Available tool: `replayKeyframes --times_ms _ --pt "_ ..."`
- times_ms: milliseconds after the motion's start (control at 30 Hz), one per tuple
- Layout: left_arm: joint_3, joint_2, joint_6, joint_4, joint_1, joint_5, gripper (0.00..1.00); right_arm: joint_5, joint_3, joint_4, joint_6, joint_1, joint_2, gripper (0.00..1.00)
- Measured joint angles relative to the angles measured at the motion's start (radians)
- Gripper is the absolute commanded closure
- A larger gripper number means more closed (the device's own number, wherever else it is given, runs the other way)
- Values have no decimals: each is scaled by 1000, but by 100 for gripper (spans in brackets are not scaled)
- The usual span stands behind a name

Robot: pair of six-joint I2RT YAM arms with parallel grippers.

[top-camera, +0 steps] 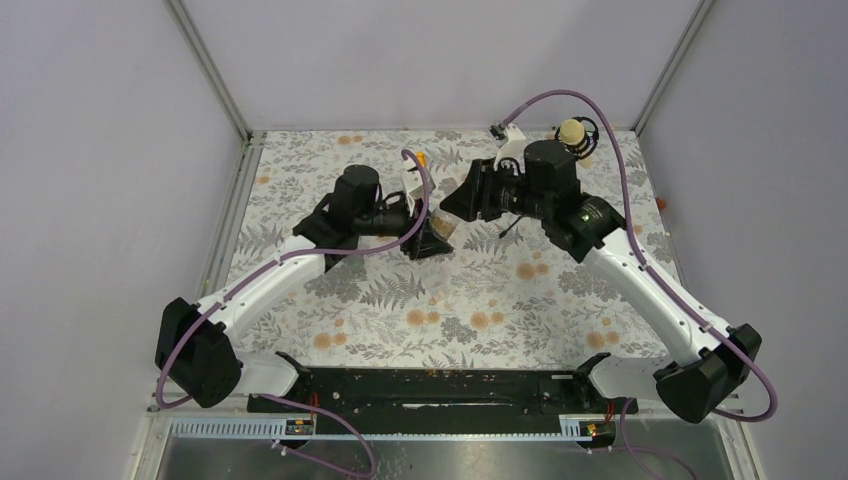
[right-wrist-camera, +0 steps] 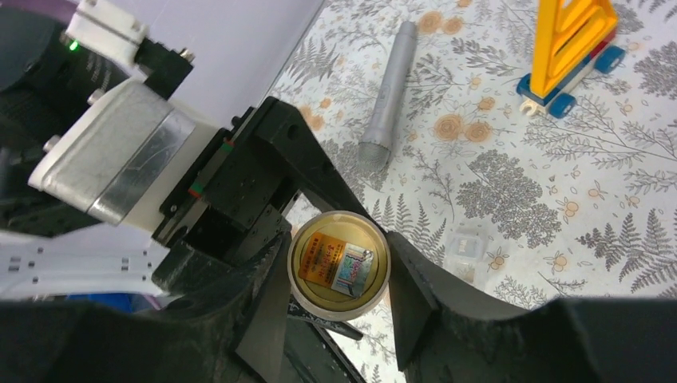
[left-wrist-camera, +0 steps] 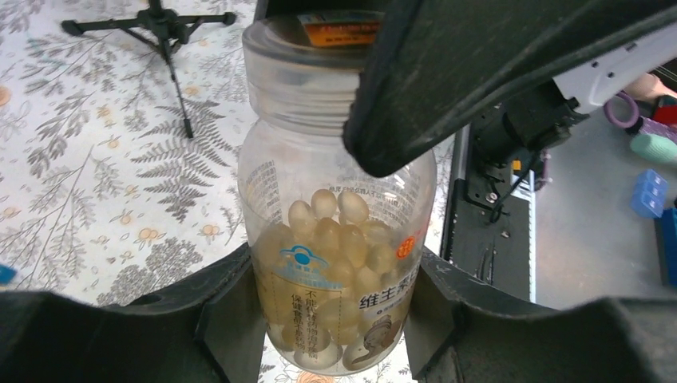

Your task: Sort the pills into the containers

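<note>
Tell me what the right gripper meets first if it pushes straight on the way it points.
The mouth of the pill jar, directly ahead of the right gripper, whose fingers flank the rim. The left gripper clamps the jar's body below. Whether the fingers touch the rim is unclear.

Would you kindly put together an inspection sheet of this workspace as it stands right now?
Surface: floral tablecloth, lying flat.
Job's things: clear jar holding pale pills, with an orange label at its mouth.
Clutter: grey tube lying down; orange piece upright on a blue wheeled base; black tripod stand; small clear object on the cloth, too faint to identify.
Grippers: left gripper clamps the jar's lower body; right gripper closes on its rim from both sides.
Cables: purple cables loop along both arms.
Surroundings: plain grey walls; nothing else seen.
</note>
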Motion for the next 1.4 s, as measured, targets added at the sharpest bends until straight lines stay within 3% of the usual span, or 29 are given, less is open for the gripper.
replayKeyframes --times_ms 167,300,333,433,500,633,700,833,900,967,1100,1267,1400 --pt "8 0 29 -6 -6 86 100 -222 -45 35 -95 -68 -40 100" --pt "15 0 54 -31 -5 183 100 -440 -59 56 -161 -119 -43 100" --pt "16 -1 59 -36 -5 206 100 -470 -59 51 -176 -125 -43 89" --pt "16 -6 67 -54 -5 234 100 -512 -59 43 -200 -130 -44 33" --pt "16 -7 74 -55 -4 233 100 -481 -59 44 -172 -126 -47 24" --pt "16 -6 77 -57 -4 192 100 -258 -58 50 -101 -72 -60 23" --pt "16 -6 74 -50 -4 161 100 -130 -58 51 -58 -6 -61 25" --pt "16 -2 55 -28 -4 105 100 77 -58 45 26 71 -60 41" --pt "16 -2 46 -21 -4 84 100 150 -61 48 59 75 -60 50" --pt "15 0 38 -11 -4 58 100 193 -68 59 91 78 -62 66" --pt "15 4 32 1 -5 50 100 216 -72 59 112 83 -69 89" --pt "15 4 39 -1 -10 88 100 164 -97 68 53 82 -103 94" --pt "14 4 75 -11 -16 151 100 0 -131 90 -82 48 -142 100"
